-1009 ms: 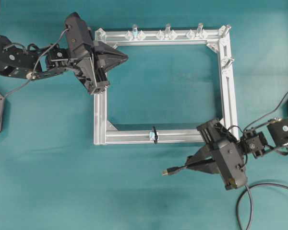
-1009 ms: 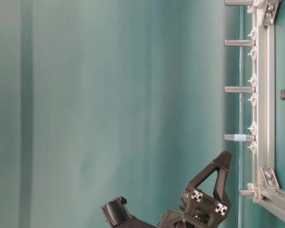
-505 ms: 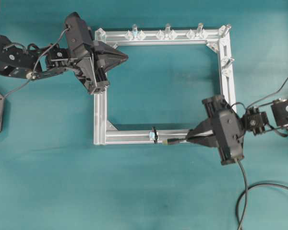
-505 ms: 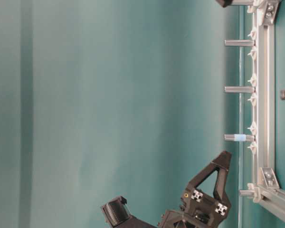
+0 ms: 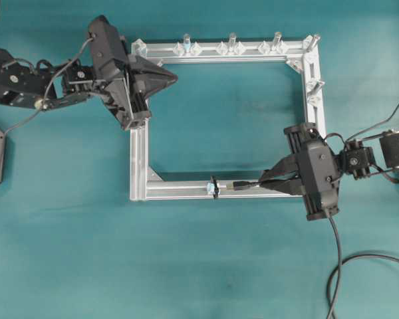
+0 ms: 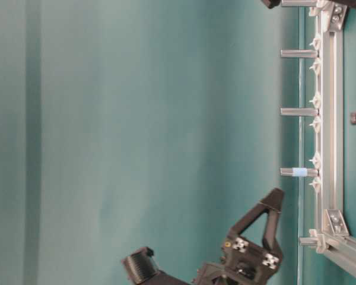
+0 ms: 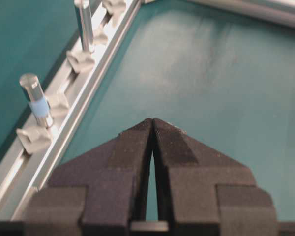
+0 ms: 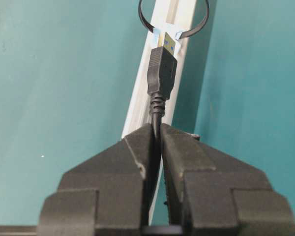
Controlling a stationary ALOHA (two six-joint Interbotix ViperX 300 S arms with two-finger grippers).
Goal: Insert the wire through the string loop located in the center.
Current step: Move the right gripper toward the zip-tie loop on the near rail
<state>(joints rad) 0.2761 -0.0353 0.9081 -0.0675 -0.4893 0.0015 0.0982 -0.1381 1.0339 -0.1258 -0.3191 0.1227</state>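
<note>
Teal mat, silver frame (image 5: 139,166). My right gripper (image 8: 156,133) is clamped on the wire (image 8: 160,73), plug axis aimed 12 o'clock at the string loop (image 8: 173,19), just short. Left gripper (image 7: 152,129) pinched together, empty, far off.

1. Bottom of the shot is all left gripper (image 7: 152,129) — two chunky black fingers (image 7: 125,152) pinched together, tips touching, nothing between them.
2. There's a thin slit lower down between the fingers where the teal table cover (image 7: 211,83) peeks through.
3. Along the left edge runs a silver aluminium rail (image 7: 96,81), going diagonally up toward the top.
4. On that rail stands a short metal post with a blue band (image 7: 35,101), held by pale brackets at its base.
5. Further up, a second post (image 7: 84,22), plain — top cut off by the frame.
6. Top right corner shows another silver bar (image 7: 255,11), blurry.
</note>
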